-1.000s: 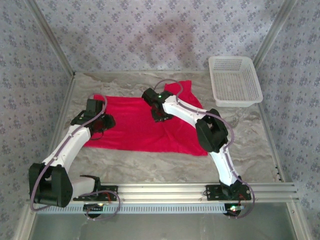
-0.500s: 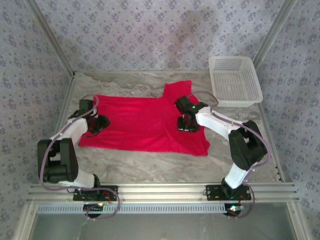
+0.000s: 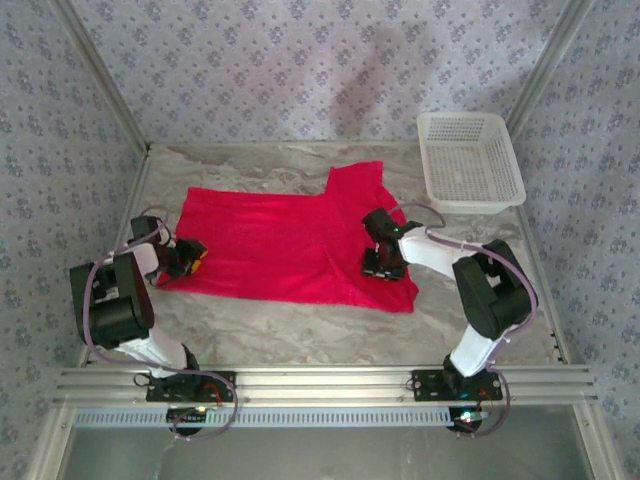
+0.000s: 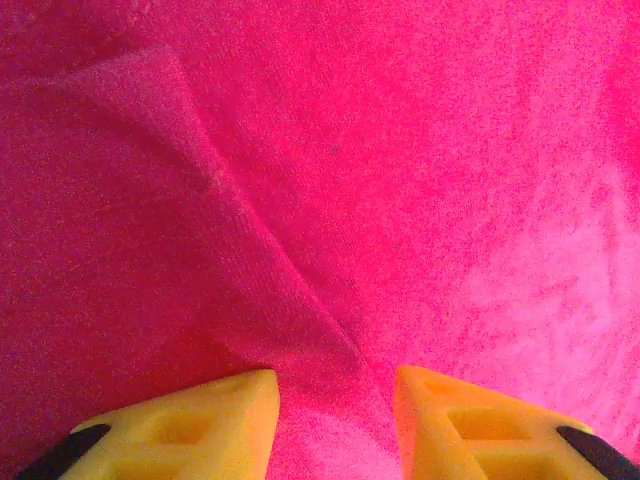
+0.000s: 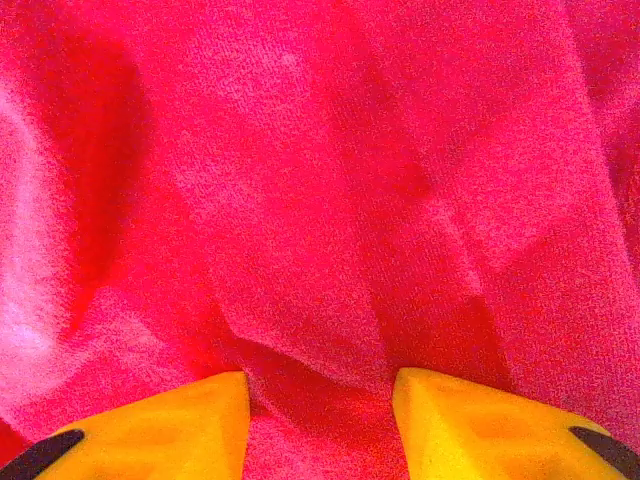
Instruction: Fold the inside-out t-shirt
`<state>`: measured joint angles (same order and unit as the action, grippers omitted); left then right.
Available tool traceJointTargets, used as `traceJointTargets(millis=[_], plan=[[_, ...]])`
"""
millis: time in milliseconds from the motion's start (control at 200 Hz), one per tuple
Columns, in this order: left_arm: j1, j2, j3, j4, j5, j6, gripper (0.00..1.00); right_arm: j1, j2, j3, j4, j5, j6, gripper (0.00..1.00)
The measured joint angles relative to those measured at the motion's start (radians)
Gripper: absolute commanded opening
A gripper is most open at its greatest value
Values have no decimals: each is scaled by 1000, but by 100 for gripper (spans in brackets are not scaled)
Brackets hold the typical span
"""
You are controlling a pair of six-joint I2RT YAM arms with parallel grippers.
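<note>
Landmark: we take the white perforated plastic basket (image 3: 475, 203), which stands at the far right of the pale marbled surface (image 3: 300, 335).

Task thing: the bright red soft-fabric t-shirt (image 3: 280, 240) lies spread flat on the surface, to the left of the basket and nearer the arm bases than it.

Sleeve: one short sleeve juts toward the far edge, near the basket's left wall but apart from it.

Reach: from the basket's side the t-shirt stretches leftward across most of the surface, and its corner farthest from the basket is drawn to a point.

Left tool place: the left tool (image 3: 195, 258) sits low on the shirt edge farthest from the basket.

Left tool state: in the left wrist view we see its yellow fingers (image 4: 220, 420) part-way closed. A raised fold of the t-shirt (image 4: 400, 150) runs into the gap of the left tool (image 4: 335, 400), but it does not have the cloth pinched yet.

Right tool place: the right tool (image 3: 385, 268) rests on the shirt end nearest the basket, on the basket's near-left side.

Right tool state: the right tool (image 5: 320, 400) is also part-way closed, its yellow fingers (image 5: 460, 420) open over a pucker of the t-shirt (image 5: 300, 150) where creases meet.
</note>
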<state>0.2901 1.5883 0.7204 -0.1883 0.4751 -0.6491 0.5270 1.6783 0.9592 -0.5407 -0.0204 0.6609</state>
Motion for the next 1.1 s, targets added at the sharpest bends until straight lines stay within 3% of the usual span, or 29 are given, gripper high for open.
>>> traceJointTargets(millis=[270, 515, 690, 919, 1099], plan=[[0, -202, -96, -159, -63, 0, 40, 21, -125, -77, -118, 24, 5, 47], [-24, -228, 159, -272, -118, 5, 42, 14, -92, 310, -192, 83, -72, 49], [-81, -53, 437, -260, -155, 21, 42, -47, 112, 649, -159, 173, -140, 48], [-109, 292, 757, -321, -214, 76, 42, -138, 582, 1132, -206, 251, -214, 48], [-109, 475, 950, -401, -257, 118, 43, -179, 806, 1356, -260, 272, -252, 49]])
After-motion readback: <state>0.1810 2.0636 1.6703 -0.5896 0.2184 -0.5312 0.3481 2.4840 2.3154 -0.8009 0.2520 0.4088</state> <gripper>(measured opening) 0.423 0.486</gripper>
